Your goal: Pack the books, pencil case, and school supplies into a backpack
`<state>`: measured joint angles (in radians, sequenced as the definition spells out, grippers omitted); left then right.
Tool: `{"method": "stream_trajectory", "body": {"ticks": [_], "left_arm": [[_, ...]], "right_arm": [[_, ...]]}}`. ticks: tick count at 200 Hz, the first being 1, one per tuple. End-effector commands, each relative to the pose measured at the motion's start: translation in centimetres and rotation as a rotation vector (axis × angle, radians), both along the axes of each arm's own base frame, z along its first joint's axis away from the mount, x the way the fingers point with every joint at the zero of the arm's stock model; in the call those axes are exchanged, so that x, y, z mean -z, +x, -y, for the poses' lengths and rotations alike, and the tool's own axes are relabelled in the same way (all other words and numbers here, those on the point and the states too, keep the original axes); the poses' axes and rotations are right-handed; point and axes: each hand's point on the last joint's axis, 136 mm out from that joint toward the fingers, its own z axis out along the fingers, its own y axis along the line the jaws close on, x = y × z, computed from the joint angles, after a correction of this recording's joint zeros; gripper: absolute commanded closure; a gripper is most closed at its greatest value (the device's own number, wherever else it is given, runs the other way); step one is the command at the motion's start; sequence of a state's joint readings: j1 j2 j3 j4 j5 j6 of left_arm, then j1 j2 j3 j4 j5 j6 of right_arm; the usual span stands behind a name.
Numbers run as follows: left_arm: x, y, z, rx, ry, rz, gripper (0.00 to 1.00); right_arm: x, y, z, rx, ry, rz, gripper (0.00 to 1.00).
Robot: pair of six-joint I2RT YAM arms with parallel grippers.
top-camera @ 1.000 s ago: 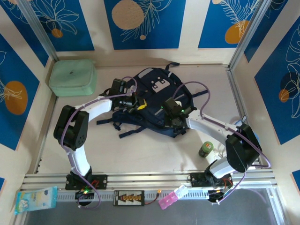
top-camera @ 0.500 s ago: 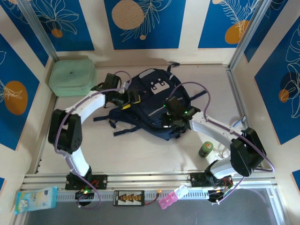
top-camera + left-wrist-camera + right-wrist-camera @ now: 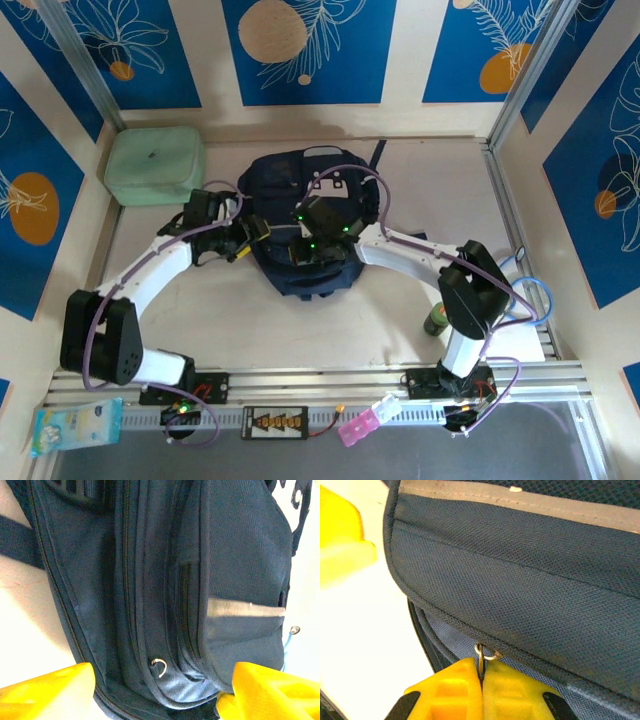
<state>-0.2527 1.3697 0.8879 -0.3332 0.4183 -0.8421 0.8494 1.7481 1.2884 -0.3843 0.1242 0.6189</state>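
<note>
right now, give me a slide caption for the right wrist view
The right gripper pinches the metal zipper ring of the navy backpack, just under its pale-striped front pocket.

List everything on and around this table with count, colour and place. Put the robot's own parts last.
backpack: one, navy with a pale stripe, lying mid-table between the arms
zipper ring: one, silver, on the backpack's zipper
boxy case: one, mint-green, far left corner of the table
small container: one, green, near right, beside the right arm
packet: one, pale blue, left end of the near rail
pink item: one, on the near rail by the right arm's base
left gripper: one, yellow fingers apart, at the backpack's left side
right gripper: one, yellow fingers shut on the zipper ring
</note>
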Motion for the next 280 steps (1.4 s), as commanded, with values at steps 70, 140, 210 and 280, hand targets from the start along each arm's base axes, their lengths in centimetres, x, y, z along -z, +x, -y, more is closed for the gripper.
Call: {"method": "stream_trajectory", "body": {"ticks": [70,140,210,280], "left_arm": [[-1.6,1.9,2.0,-0.112,-0.251,0.000,0.58],[0.2,2.0,2.2,-0.122,-0.246,-0.040,0.64],[1.2,1.8,1.6,-0.115,-0.177,-0.043,0.91],[1.3,2.3,0.9,-0.123,-0.134,-0.033,1.00]], "right_arm": [[-2.2,-0.9,-3.0,-0.067,0.104,-0.003,1.00],[-2.1,-1.0,-2.9,-0.072,0.096,-0.004,1.00],[-1.4,-0.8,-1.8,-0.038,0.053,0.000,1.00],[0.9,-0.7,6.2,0.049,-0.100,0.024,1.00]]}}
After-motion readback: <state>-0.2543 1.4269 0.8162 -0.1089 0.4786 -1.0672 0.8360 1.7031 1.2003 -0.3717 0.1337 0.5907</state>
